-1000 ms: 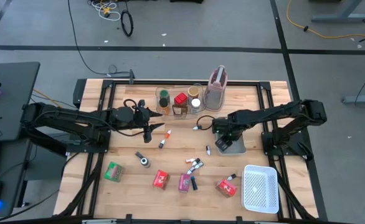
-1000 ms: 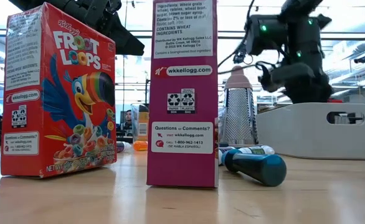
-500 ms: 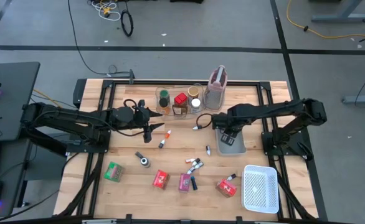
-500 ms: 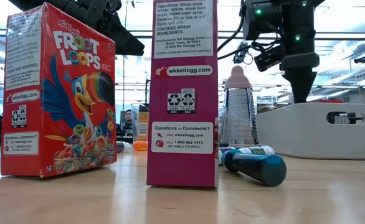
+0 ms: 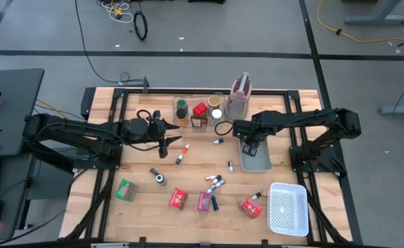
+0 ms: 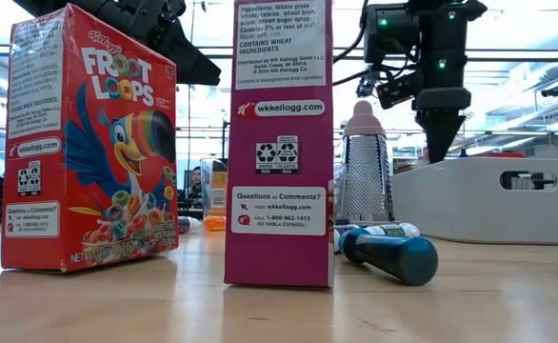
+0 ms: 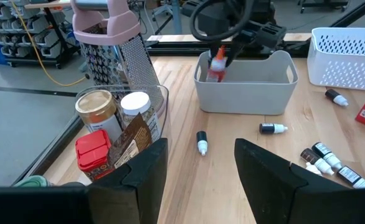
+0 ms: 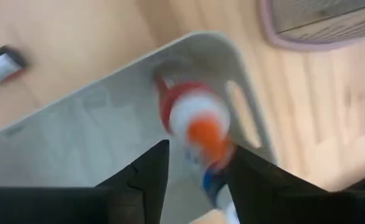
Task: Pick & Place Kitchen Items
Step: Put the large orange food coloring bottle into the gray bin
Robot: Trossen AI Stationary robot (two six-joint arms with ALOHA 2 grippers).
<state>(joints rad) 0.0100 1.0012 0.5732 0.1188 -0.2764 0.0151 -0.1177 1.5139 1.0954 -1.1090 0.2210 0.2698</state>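
My right gripper (image 5: 249, 143) hangs over the far end of the grey tray (image 5: 257, 160), shut on a small red bottle with an orange cap (image 7: 216, 65). My left gripper (image 5: 174, 134) waits open and empty above the table, near the clear bin of spice jars (image 5: 198, 114). Red, pink and green packets (image 5: 178, 200) (image 5: 203, 201) (image 5: 126, 189) stand along the near side. Tiny bottles (image 5: 216, 182) (image 5: 218, 141) lie on the wood mid-table. My right gripper pinches the small bottle's orange cap (image 8: 211, 144) between its two fingers, coming from above and pointing down. The bottle is lifted clear and hangs along the fingers, red body lowest, just inside the tray's rim (image 7: 245, 65).
A pink-topped grater (image 5: 240, 96) stands at the far edge beside the clear bin. The white mesh basket (image 5: 288, 207) sits at the near right corner. In the low view, cereal boxes (image 6: 89, 143) (image 6: 281, 143) and a blue bottle (image 6: 393, 255) fill the foreground.
My right gripper has moved from the tray's near end toward its far end and has straightened until its fingers point straight down. The left arm has kept still.
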